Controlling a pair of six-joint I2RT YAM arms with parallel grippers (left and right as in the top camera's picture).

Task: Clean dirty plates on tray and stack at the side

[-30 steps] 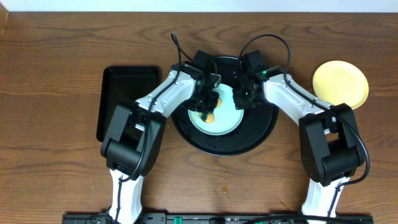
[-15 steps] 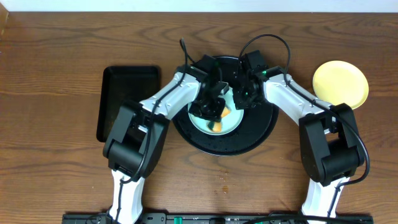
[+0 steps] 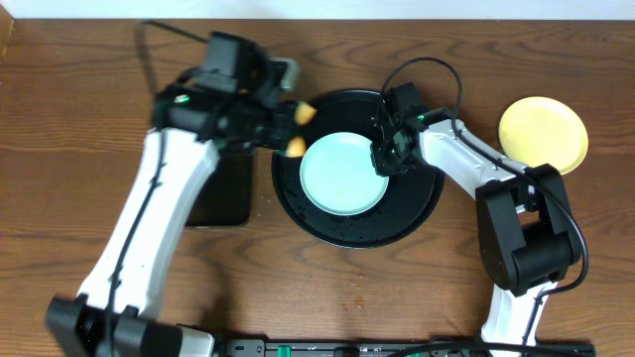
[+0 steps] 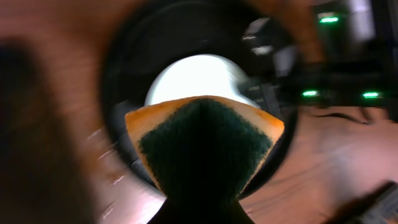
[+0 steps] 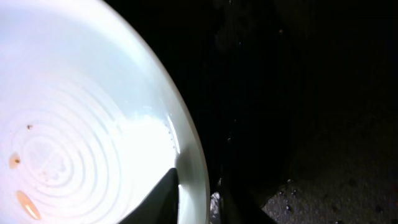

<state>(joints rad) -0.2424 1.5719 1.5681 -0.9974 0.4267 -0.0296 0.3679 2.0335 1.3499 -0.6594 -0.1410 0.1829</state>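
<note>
The left pincer (image 3: 283,127) is pressed onto an orange-and-green sponge (image 4: 205,140) and has swung off the mint-blue plate (image 3: 342,174) to the ten o'clock rim of the round black tray (image 3: 417,213), where a moment ago it was working on the plate's face. That leaves the plate uncovered at the tray's middle. It looks clean from overhead, though the right wrist view shows a few small brown specks, so I judge the scrub nearly done, perhaps needing one more pass. The right pincer (image 3: 385,159) stays at the plate's three o'clock edge, fingers either side of the rim; pinching or slackened, I cannot tell. The yellow plate (image 3: 542,134) waits on bare wood at the tray's two o'clock, the likely stacking spot. No brand, label or writing is legible
</note>
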